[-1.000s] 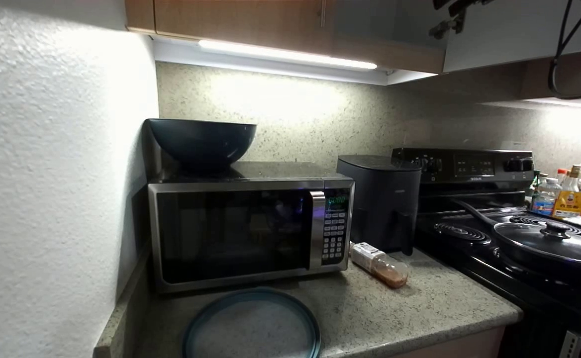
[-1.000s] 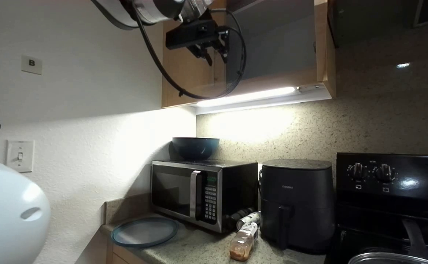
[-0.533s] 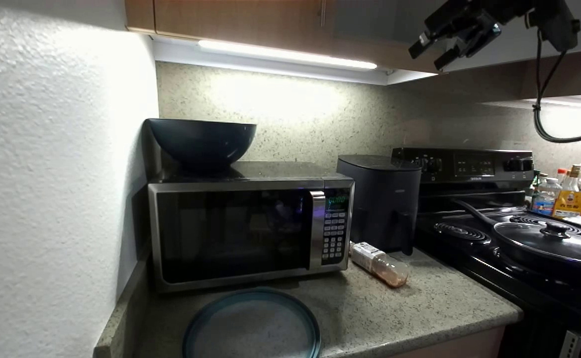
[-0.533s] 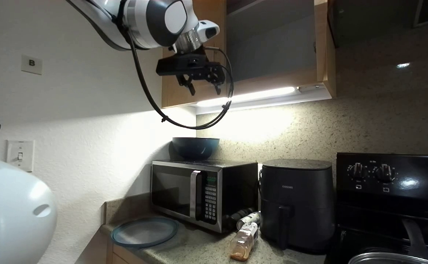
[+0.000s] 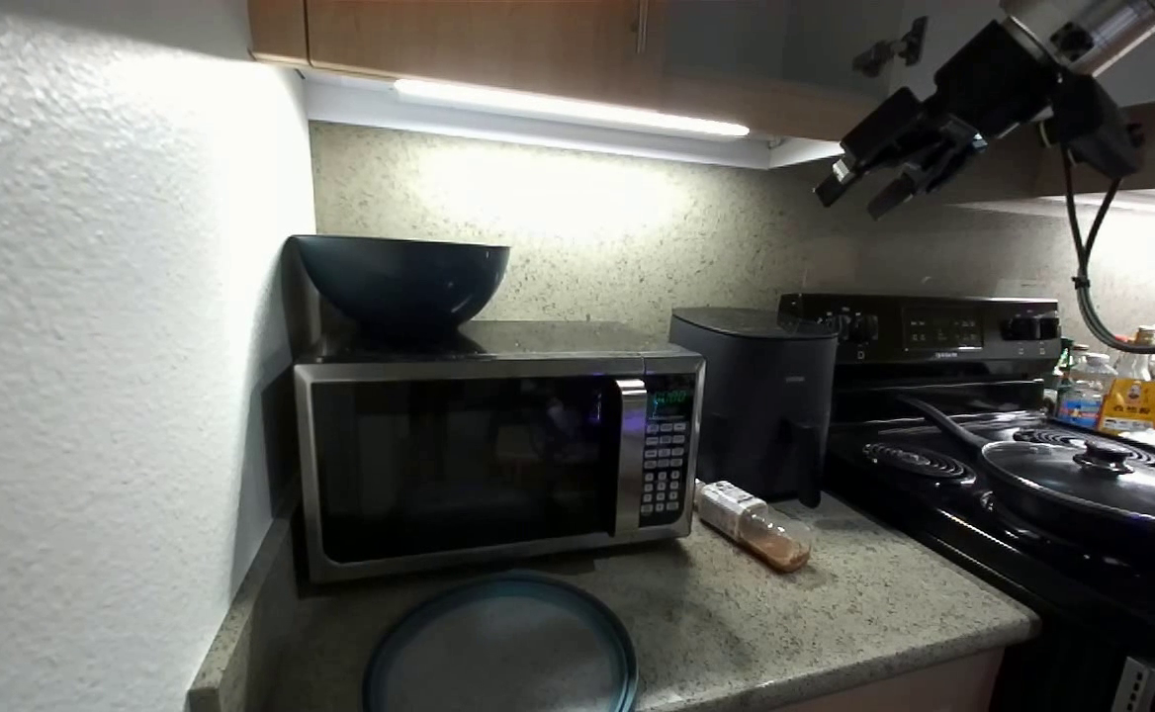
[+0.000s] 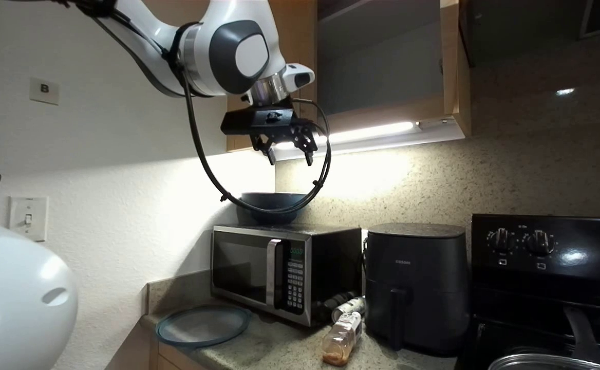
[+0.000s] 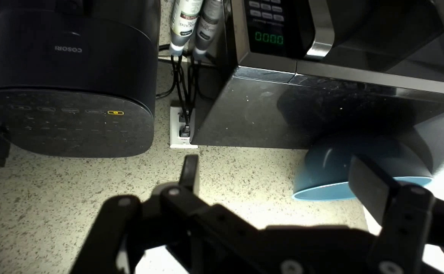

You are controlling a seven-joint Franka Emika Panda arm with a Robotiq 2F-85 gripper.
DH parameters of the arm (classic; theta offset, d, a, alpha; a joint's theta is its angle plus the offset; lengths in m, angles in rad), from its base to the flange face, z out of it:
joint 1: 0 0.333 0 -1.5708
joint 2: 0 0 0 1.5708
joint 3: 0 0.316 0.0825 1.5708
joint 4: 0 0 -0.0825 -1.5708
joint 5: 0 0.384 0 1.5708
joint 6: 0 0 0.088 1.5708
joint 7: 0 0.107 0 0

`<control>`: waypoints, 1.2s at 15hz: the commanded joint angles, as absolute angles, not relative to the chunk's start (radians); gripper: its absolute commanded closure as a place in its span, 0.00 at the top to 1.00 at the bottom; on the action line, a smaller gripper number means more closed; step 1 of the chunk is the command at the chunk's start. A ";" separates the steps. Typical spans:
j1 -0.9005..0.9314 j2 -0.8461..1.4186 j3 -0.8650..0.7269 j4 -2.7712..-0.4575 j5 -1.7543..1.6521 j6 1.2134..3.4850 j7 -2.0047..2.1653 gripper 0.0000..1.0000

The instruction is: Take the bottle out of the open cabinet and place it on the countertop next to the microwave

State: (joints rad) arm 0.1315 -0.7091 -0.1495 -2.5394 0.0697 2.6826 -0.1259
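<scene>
A slim bottle with a see-through body, brownish at its base, and a white label lies on its side on the speckled countertop, beside the microwave. It also shows in an exterior view; its cap is hard to make out. The cabinet above stands open, and no bottle shows in its visible part. My gripper is open and empty. It hangs fingers-down near the cabinet's lower edge, well above the countertop. In the wrist view its jaws stand wide apart, facing the backsplash.
A blue bowl stands on the microwave. A black air fryer stands between microwave and stove. Two labelled bottles lie in that gap near a wall outlet. A round lid lies in front of the microwave.
The arm and gripper have come down from in front of the open cabinet to its lower edge. The bottle on the countertop has not moved.
</scene>
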 commanded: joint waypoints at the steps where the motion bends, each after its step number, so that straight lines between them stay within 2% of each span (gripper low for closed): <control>1: 0.120 -0.706 -0.139 -2.537 0.083 2.680 -0.135 1.00; 4: 0.118 -0.690 -0.142 -2.538 0.085 2.692 -0.133 1.00; 14: 0.094 -0.412 -0.181 -2.543 0.095 2.855 -0.140 1.00; 18: 0.082 -0.390 -0.166 -2.549 0.089 2.834 -0.135 1.00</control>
